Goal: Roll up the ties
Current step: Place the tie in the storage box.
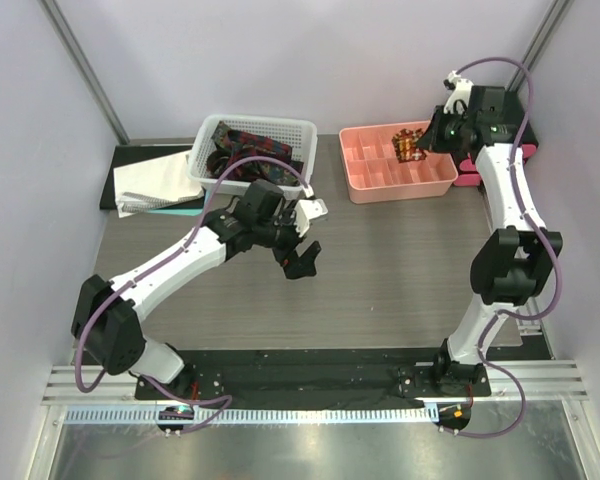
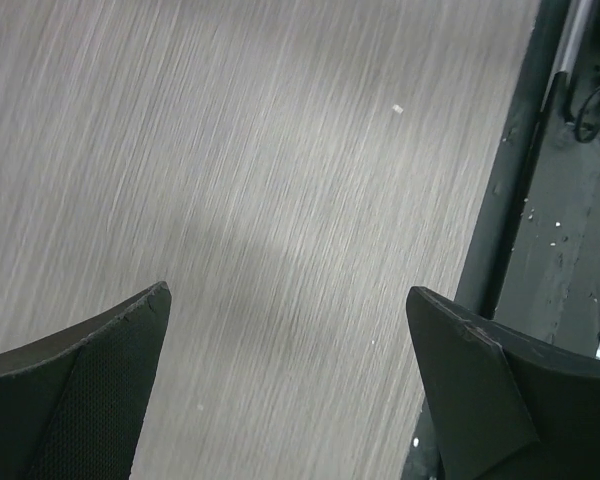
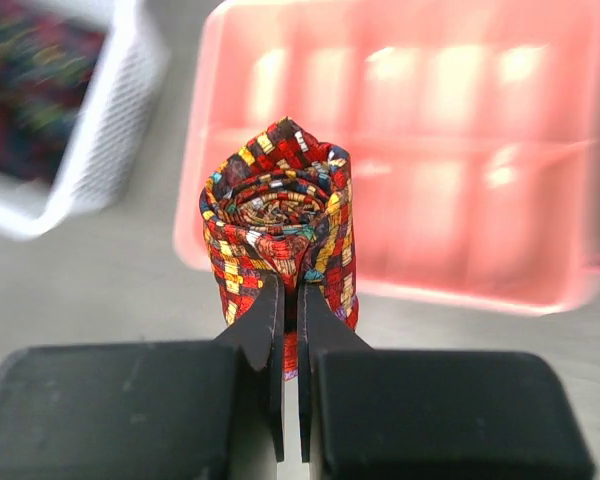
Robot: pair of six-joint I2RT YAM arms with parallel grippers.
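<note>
A red tie with yellow-orange print, rolled into a tight coil (image 3: 278,215), hangs in the air in front of the pink tray (image 3: 540,180). My right gripper (image 3: 289,285) is shut on its near wall. From above, that rolled tie (image 1: 411,143) and the right gripper (image 1: 423,141) sit over the pink divided tray (image 1: 375,186) at the back right. More ties (image 1: 242,150), dark and patterned, lie piled in the white basket (image 1: 285,127). My left gripper (image 1: 302,236) hangs open over bare table in front of the basket's right end; its fingers (image 2: 90,370) hold nothing.
A folded white cloth (image 1: 152,182) lies on a black mat left of the basket. A black base strip (image 2: 540,250) runs along the near table edge. Grey walls and metal posts close in the sides.
</note>
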